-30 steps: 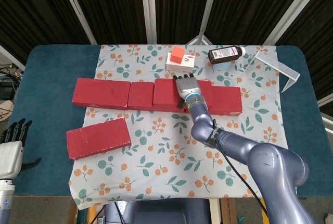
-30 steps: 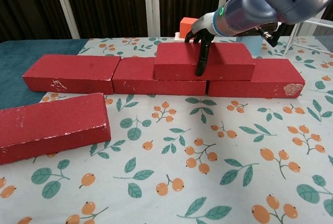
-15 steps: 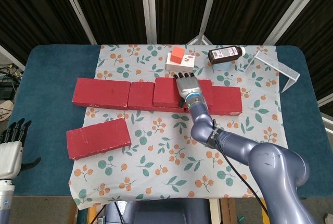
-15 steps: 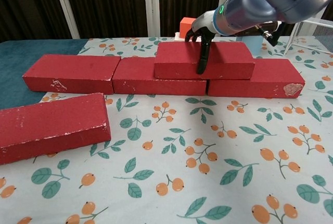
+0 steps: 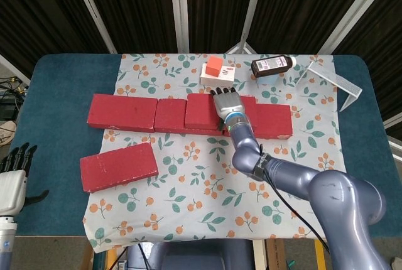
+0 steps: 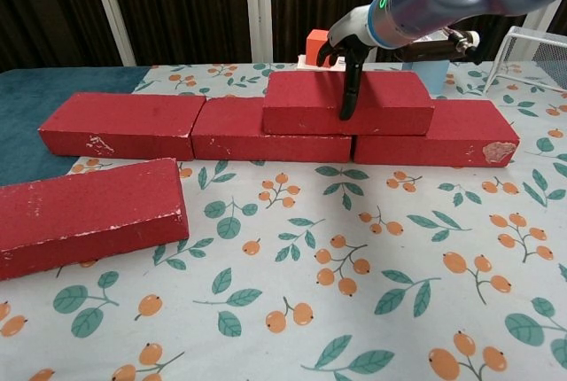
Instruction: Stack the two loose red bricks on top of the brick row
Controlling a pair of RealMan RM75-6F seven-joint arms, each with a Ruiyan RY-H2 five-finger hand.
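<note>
One red brick (image 6: 306, 102) lies stacked on the brick row (image 6: 124, 124), over the joint between its middle and right bricks. My right hand (image 6: 353, 44) has let go of this brick and is lifting off it, with the fingers across its top toward the back edge and the thumb down its front face. The head view shows the same right hand (image 5: 227, 102) over the stacked brick (image 5: 200, 110). The other loose red brick (image 5: 118, 166) lies flat on the cloth in front of the row's left end, also seen in the chest view (image 6: 84, 217). My left hand (image 5: 12, 182) hangs open off the table's left edge.
Behind the row stand a white box with an orange block (image 5: 215, 64) on it and a dark bottle (image 5: 272, 65) on its side. A white wire rack (image 5: 336, 81) sits at the back right. The floral cloth (image 5: 207, 188) covers the table's middle.
The right hand and forearm have risen slightly and shifted right; the thumb tip sits higher on the brick's front face. The bricks and the left hand have not moved.
</note>
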